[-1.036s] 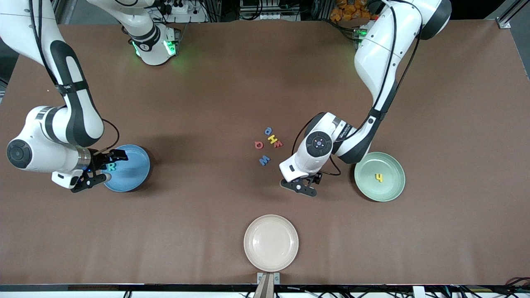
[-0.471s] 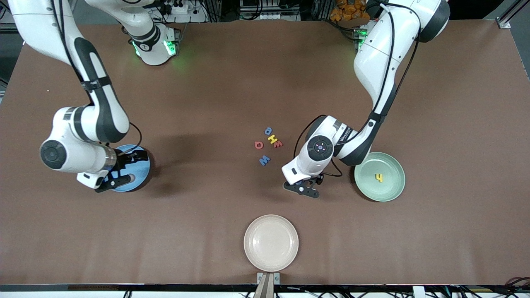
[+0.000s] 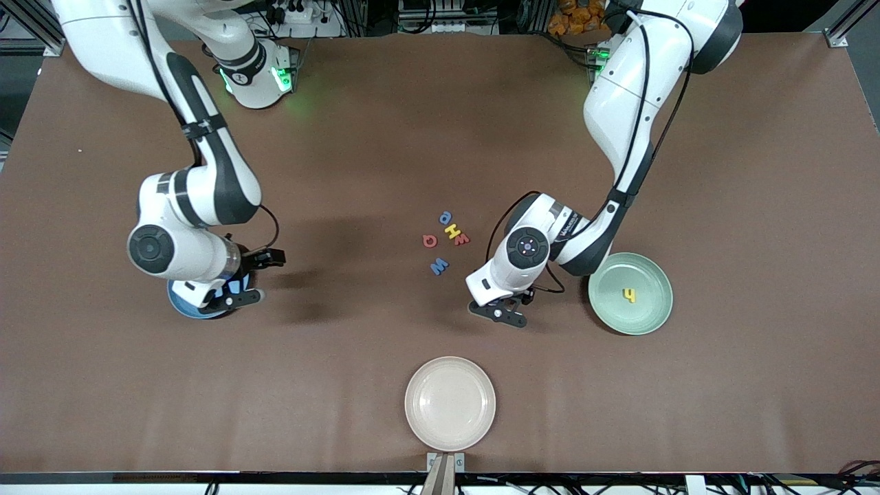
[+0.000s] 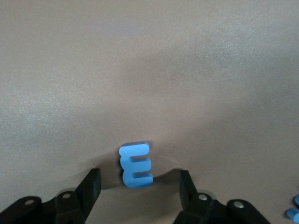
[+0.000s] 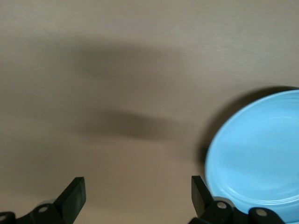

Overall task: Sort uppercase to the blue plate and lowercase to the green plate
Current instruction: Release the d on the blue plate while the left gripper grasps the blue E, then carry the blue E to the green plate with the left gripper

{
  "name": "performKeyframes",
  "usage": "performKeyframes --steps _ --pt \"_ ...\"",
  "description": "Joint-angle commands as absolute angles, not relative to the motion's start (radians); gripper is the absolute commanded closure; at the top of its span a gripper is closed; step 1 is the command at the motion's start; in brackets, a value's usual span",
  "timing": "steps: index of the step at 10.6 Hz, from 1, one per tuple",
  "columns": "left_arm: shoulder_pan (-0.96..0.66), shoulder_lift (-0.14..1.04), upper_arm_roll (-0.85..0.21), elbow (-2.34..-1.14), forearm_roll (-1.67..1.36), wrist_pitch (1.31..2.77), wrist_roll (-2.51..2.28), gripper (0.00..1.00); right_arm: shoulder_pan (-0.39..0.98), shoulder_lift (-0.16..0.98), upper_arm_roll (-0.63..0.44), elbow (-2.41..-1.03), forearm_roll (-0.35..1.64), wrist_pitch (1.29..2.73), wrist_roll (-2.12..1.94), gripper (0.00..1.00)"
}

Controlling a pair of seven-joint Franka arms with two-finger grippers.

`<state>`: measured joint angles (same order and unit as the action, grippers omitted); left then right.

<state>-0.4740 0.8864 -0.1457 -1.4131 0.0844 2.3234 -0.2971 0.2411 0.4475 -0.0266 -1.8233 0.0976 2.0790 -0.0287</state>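
The right gripper [image 3: 251, 278], fingers spread and empty, has swung off the blue plate [image 3: 180, 307] toward the letter cluster. The left gripper [image 3: 505, 311] hangs low, jaws apart and narrowing around the blue m [image 4: 135, 165]; yellow h [image 3: 629, 295] lies in the green plate [image 3: 653, 317].

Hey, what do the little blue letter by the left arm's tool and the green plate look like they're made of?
The blue letter looks like foam: matte, thick-cut, with a darker flat side edge and no shine. It lies on the table between the open fingers of the left tool. The green plate looks like smooth moulded plastic, though that is less sure: an even pale mint colour, a raised rim and a soft sheen.
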Motion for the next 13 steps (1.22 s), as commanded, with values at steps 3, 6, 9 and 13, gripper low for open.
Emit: performKeyframes --steps 3,6,9,13 --pt "-0.494 0.896 -0.101 -1.381 0.06 2.321 -0.295 0.33 0.377 0.48 -0.032 -1.783 0.1 2.121 0.185 0.0" --pt "-0.494 0.899 -0.101 -1.374 0.06 2.321 -0.301 0.36 0.383 0.494 -0.032 -1.764 0.104 2.121 0.187 0.0" --pt "-0.502 0.913 -0.101 -1.373 0.06 2.322 -0.307 0.36 0.431 0.521 -0.032 -1.721 0.097 2.122 0.187 0.0" --pt "-0.502 0.913 -0.097 -1.368 0.061 2.322 -0.295 0.75 0.558 0.595 -0.031 -1.623 0.103 2.184 0.17 0.0"
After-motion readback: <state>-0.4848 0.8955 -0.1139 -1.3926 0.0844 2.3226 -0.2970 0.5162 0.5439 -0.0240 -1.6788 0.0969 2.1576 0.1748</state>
